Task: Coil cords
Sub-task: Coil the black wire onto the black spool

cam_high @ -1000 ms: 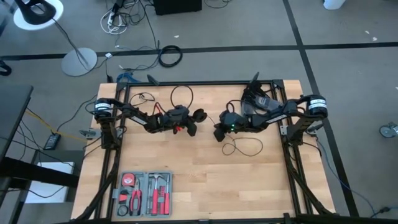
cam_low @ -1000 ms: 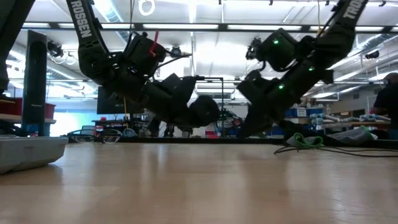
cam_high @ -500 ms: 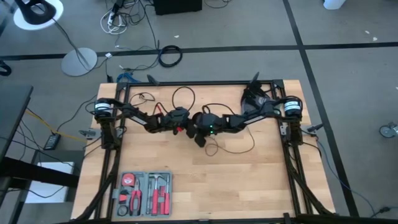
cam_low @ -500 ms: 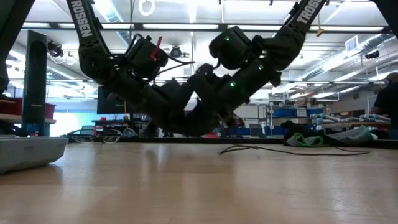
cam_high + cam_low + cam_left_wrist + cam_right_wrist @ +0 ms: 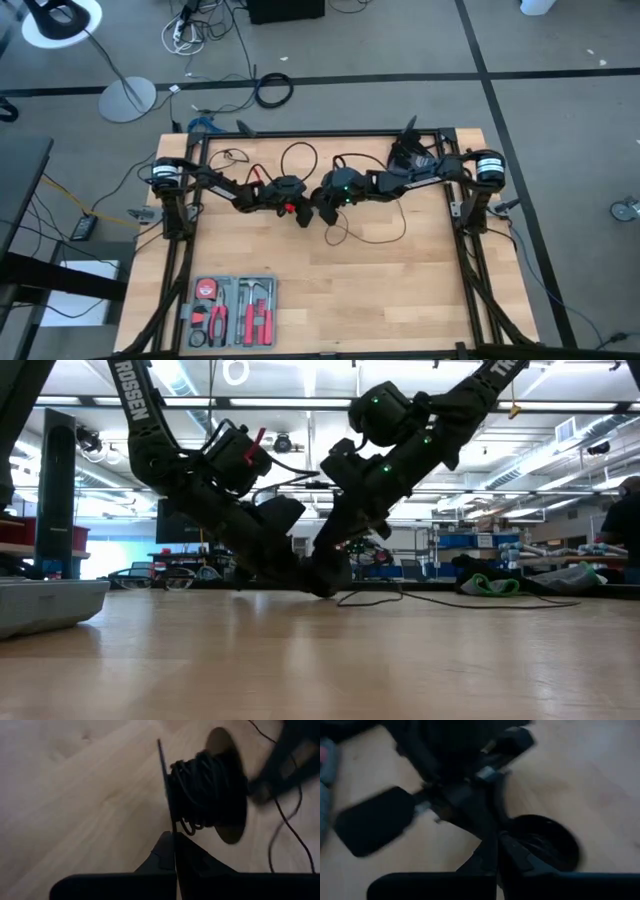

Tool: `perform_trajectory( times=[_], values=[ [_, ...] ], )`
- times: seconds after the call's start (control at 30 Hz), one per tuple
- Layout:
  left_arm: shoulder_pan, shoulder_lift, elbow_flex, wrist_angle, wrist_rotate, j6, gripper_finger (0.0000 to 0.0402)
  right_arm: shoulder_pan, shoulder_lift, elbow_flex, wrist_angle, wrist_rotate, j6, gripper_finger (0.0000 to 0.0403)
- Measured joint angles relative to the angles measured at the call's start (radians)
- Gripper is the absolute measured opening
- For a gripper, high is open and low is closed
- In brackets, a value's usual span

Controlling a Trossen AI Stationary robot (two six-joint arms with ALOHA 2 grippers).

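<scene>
The cord (image 5: 365,228) lies near the middle of the counter (image 5: 400,290), partly wound in a bundle on a black spool (image 5: 205,790), the rest trailing in loose loops toward the right arm's side. The left claw (image 5: 305,212) is beside the spool, its fingers fully closed on the spool's thin flange. The right claw (image 5: 325,205) is just beside the left claw, also fully closed; whether it holds the cord I cannot tell. A tool tray (image 5: 232,312) sits far from the spool, at the counter's near left corner.

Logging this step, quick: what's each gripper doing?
Left gripper: shut on the spool of cord.
Right gripper: shut; whether it holds cord cannot be told.
</scene>
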Motion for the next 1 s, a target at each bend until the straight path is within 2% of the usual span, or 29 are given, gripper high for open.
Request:
perform_trajectory(
  times=[0.13,0.4,0.7,1.0],
  values=[
    [0.000,-0.001,0.000,-0.010,0.031,0.000,0.0000,-0.006,-0.026,0.000,-0.052,0.038,-0.013,0.0000],
    [0.000,-0.001,0.000,-0.012,0.087,0.000,0.0000,-0.016,-0.028,0.001,-0.079,0.043,0.004,0.0009],
    [-0.002,0.000,-0.001,-0.039,0.089,0.027,0.0000,-0.017,-0.028,0.001,-0.055,-0.093,-0.005,0.0040],
    [-0.002,0.000,-0.002,-0.040,0.096,0.049,0.0000,-0.029,-0.035,0.002,-0.090,-0.101,0.008,0.0045]
  ],
)
